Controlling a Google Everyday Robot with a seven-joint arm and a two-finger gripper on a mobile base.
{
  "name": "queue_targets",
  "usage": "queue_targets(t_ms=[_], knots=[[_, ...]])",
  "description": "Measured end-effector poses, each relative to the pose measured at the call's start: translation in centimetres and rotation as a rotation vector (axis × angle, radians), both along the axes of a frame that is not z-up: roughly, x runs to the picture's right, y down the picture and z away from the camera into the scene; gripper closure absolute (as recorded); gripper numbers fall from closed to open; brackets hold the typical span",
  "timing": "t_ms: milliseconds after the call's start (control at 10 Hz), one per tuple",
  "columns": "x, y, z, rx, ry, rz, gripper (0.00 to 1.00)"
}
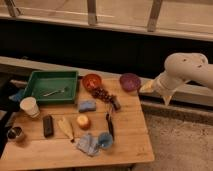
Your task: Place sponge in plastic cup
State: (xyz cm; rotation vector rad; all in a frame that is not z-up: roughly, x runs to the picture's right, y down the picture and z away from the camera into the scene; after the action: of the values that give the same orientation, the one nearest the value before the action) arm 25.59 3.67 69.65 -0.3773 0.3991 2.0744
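Fingers [147, 88] spread and empty; I see the gripper [156, 93] off the bench's [131, 126] right edge, near its far corner. Sponge [87, 105] mid-bench; plastic cup [105, 140] near the front edge, just beside the rag [88, 144].

A green tray [37, 82] sat on a wooden table [131, 136]. Just right of it stood an orange bowl [92, 81], a purple bowl [130, 81] farther right, and a white paper cup [29, 106] near its front-left corner.
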Motion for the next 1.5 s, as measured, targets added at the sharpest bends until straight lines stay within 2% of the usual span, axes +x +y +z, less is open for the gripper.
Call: queue_targets(t_ms=[1200,1400,1500], knots=[[0.1,-0.1,0.0,0.000,0.002,-0.003,0.20],[-0.5,-1.1,0.5,0.002,-0.014,-0.041,0.20],[-2.0,-1.7,1.0,0.002,-0.034,-0.076,0.20]])
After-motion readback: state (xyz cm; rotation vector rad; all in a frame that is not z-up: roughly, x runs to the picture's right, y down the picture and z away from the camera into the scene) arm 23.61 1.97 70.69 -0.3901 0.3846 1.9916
